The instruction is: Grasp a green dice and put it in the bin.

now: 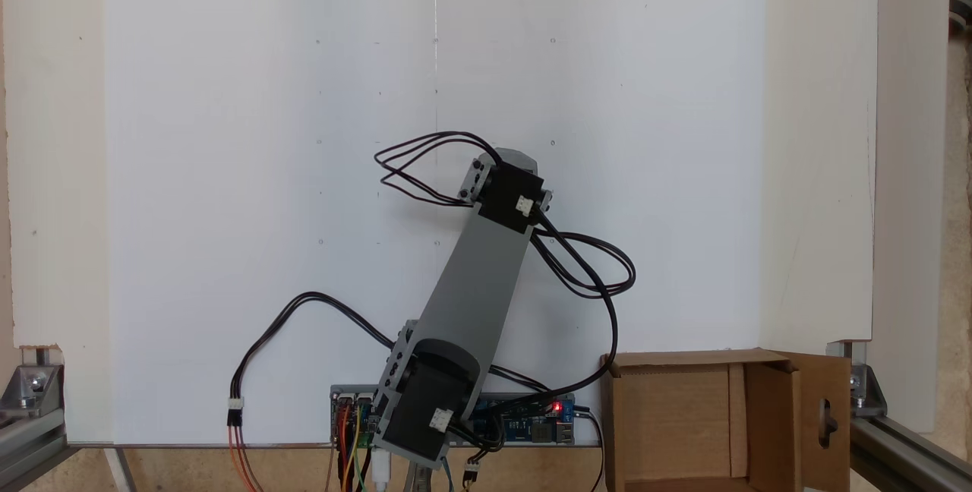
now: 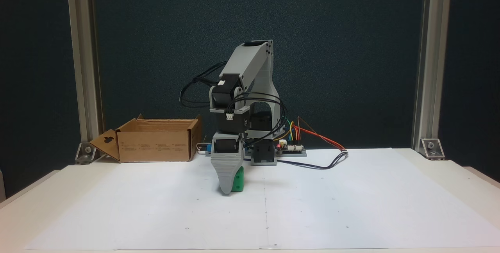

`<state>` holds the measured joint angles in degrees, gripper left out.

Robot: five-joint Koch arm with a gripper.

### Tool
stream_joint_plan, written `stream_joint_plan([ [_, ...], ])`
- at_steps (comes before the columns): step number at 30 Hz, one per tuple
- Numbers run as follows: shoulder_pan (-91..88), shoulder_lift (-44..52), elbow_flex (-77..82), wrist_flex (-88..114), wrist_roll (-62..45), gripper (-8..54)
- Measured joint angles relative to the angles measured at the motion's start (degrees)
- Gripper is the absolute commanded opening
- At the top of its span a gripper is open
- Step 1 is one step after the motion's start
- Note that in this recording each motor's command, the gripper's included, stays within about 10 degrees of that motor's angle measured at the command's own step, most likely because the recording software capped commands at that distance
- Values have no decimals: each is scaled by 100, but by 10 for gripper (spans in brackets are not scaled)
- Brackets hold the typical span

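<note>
White paper covers the counter (image 2: 351, 206), with a dark backdrop behind it and aluminium posts at either side in the front-facing fixed view. The arm rises from its base, folds over at the elbow and drops its wrist straight down, so the grey hand (image 2: 226, 190) points at the paper with its tip touching or just above the sheet. One ribbed jaw faces the camera and covers the other, so I cannot tell whether the hand is parted or closed. The green dice (image 2: 238, 180) sits on the paper right behind that jaw, poking out on its right side in this view and touching it or nearly so. In the fixed view from above, the grey forearm leans up and to the right, hiding what lies under the wrist. The bin (image 2: 156, 143) (image 1: 683, 416), a brown cardboard box with open flaps, stands well apart from the hand, to its left and farther back in the front view.
</note>
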<state>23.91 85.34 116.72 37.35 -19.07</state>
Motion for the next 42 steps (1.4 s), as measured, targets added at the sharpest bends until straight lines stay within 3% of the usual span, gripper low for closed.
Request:
stream_joint_plan([
  [9, 26, -35, 0, -97, 0, 292],
  [15, 44, -44, 35, -396, 88, 120],
  [28, 44, 158, -26, -308, 378, 117],
  [37, 246, 642, -3226, 2672, 554, 117],
  [42, 545, 835, -3366, 3410, 589, 117],
])
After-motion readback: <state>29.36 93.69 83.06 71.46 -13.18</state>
